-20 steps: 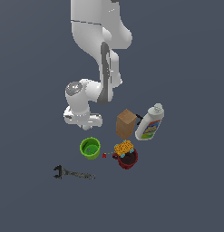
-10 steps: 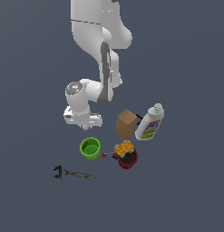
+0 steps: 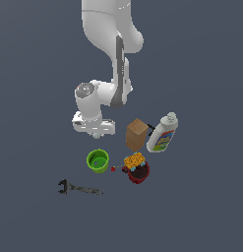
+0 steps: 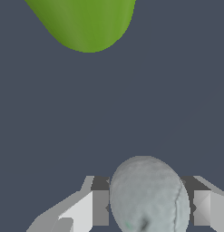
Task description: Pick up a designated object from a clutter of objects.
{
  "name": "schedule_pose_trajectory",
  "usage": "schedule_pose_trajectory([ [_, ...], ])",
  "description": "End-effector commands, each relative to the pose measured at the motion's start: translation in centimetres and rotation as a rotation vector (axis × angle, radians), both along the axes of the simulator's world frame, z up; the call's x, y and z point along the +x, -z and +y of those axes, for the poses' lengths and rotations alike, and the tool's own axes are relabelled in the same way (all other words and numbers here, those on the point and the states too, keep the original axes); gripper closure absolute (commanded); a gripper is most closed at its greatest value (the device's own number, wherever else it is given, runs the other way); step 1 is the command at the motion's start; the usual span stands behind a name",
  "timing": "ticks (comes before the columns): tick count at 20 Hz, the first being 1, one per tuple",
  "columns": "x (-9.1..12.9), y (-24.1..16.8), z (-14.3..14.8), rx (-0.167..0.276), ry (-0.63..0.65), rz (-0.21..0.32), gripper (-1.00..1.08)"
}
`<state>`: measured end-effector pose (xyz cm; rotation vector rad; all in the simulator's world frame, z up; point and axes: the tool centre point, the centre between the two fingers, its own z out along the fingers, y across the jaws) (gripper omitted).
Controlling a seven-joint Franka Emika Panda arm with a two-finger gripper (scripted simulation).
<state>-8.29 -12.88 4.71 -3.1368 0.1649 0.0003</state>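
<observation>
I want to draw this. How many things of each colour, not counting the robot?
Green: 1, the cup
Red: 2, the mug and a tiny speck
Brown: 1, the box
White or pale: 2, the bottle and the ball
Yellow-orange: 1, the block
Dark: 2, the wrench and a black thing partly hidden between the box and the bottle
Total: 9

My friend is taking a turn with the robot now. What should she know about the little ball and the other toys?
Gripper: the jaws sit either side of the pale ball; whether they are clamped cannot be told.
In the exterior view the gripper is just above the green cup, and the ball is hidden there.
Untouched: red mug with the yellow-orange block at its rim, brown box, white bottle, wrench.
Done: ball reached.
Left: confirm the grip and lift.
</observation>
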Motion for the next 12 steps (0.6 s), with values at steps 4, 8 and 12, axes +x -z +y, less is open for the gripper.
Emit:
schedule_pose_trajectory([
  [4,0.0,-3.0,2.8,0.0,-0.001,-0.001,1.08],
  [8,-0.1,-6.0,5.4,-0.001,0.0,-0.001,1.08],
  [12,-0.1,-9.4,8.4,-0.003,0.0,0.0,1.08],
])
